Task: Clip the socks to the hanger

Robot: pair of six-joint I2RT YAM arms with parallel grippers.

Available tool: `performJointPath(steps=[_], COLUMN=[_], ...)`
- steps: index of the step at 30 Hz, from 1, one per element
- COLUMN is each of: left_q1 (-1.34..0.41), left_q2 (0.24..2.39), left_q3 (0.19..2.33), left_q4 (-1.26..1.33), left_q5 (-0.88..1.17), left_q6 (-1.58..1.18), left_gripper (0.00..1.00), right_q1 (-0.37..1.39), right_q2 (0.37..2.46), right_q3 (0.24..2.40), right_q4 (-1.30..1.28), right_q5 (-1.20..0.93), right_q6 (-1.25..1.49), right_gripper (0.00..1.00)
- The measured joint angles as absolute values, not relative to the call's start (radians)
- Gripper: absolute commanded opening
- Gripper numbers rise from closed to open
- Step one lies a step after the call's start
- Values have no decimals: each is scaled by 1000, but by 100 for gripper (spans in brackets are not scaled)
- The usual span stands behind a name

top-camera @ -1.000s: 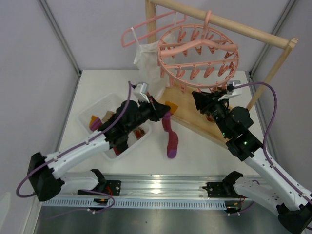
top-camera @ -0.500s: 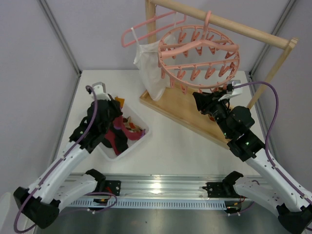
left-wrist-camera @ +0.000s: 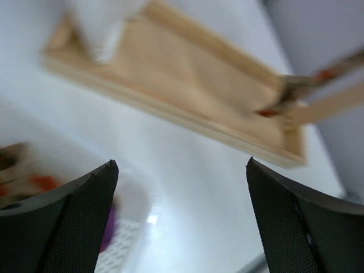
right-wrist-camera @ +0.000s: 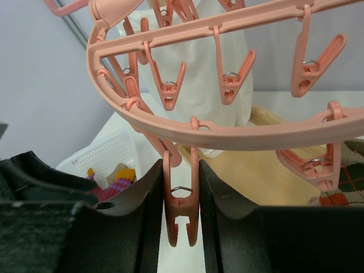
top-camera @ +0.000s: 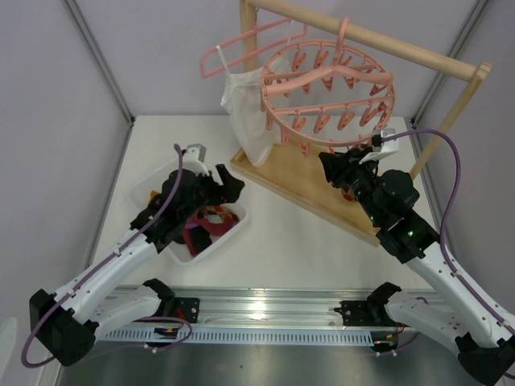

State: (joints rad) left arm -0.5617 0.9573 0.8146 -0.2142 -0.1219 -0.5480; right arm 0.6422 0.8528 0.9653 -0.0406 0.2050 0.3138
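White tabletop (top-camera: 306, 241) is lying open between basket (top-camera: 235, 228) and wooden stand base (top-camera: 322, 189). Hanger (top-camera: 322, 77) is hanging by its hook from the rail, ring tilted, clips pointing down. Socks (top-camera: 205, 225) are lying heaped in the basket. Left gripper (left-wrist-camera: 182, 165) is hovering above them, fingers wide apart. Right gripper (right-wrist-camera: 181, 170), arm angled upward, is pinching one near-rim clip (right-wrist-camera: 181, 219).

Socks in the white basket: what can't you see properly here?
- Top view: the black left arm covers most of the colourful fabric socks in the white plastic basket.
- Left wrist view: blurred, socks are just smudges.
- Right wrist view: the black grippers hide part of the socks.
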Motion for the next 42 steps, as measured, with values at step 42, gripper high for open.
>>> performJointPath(steps=[42], left_q1=[-929], left_q2=[1499], left_q3=[1129], left_q4=[433], left_q5=[92], left_q6=[-435], left_gripper=[64], right_q1=[640], right_q2=[974], right_q3=[1140], right_q4=[-278], right_q5=[212], right_q6=[354], right_gripper=[24])
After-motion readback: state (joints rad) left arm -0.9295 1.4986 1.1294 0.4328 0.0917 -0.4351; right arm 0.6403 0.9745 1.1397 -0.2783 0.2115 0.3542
